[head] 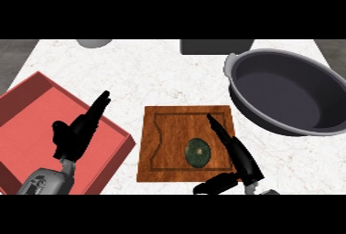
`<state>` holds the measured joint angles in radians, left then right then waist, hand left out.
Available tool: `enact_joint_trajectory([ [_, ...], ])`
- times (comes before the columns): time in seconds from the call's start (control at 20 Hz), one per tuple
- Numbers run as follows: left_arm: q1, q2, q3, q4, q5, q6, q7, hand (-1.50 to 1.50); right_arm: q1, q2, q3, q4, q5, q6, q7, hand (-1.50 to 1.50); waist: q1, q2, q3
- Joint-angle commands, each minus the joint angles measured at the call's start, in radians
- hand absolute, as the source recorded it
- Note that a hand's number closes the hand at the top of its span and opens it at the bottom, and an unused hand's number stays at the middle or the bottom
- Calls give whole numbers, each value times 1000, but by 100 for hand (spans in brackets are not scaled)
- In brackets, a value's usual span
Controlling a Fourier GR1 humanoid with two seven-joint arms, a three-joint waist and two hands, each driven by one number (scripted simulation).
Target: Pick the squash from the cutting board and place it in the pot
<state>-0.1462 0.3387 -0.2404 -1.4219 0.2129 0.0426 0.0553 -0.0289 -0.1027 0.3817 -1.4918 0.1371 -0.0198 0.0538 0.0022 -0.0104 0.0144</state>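
A dark green squash (197,152) lies on the wooden cutting board (162,137), near the board's lower middle. My right hand (238,153) hovers just to the right of the squash, fingers straight and pointing away, thumb low near the board's front edge; it holds nothing. The large grey pot (256,109) stands at the upper right, beyond the board, and looks empty inside. My left hand (78,130) rests open over the red tray, fingers pointing up and to the right.
A red tray (27,119) fills the left side of the white counter. A grey round object (94,43) and a dark block (216,45) stand at the counter's far edge.
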Motion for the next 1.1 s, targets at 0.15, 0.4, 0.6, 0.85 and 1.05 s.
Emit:
enact_joint_trajectory([
  [0.15,42,-12,-4,65,21,-52,46,0,-60,59,-73,231,-71,33,-145,-150,8,15,-13],
  [0.4,40,-46,-24,96,-15,-52,26,0,-131,72,-74,364,-41,49,-218,150,5,16,-14],
  [0.6,79,-70,-36,38,-36,-18,40,0,-130,79,-46,420,22,17,-312,150,7,14,-14],
  [0.85,22,-63,-7,47,-26,-24,111,0,-103,101,-49,496,-36,26,-455,150,2,15,-13],
  [1.05,59,-68,-7,40,-44,-43,56,0,-88,101,15,481,-34,-72,-527,150,2,12,-14],
])
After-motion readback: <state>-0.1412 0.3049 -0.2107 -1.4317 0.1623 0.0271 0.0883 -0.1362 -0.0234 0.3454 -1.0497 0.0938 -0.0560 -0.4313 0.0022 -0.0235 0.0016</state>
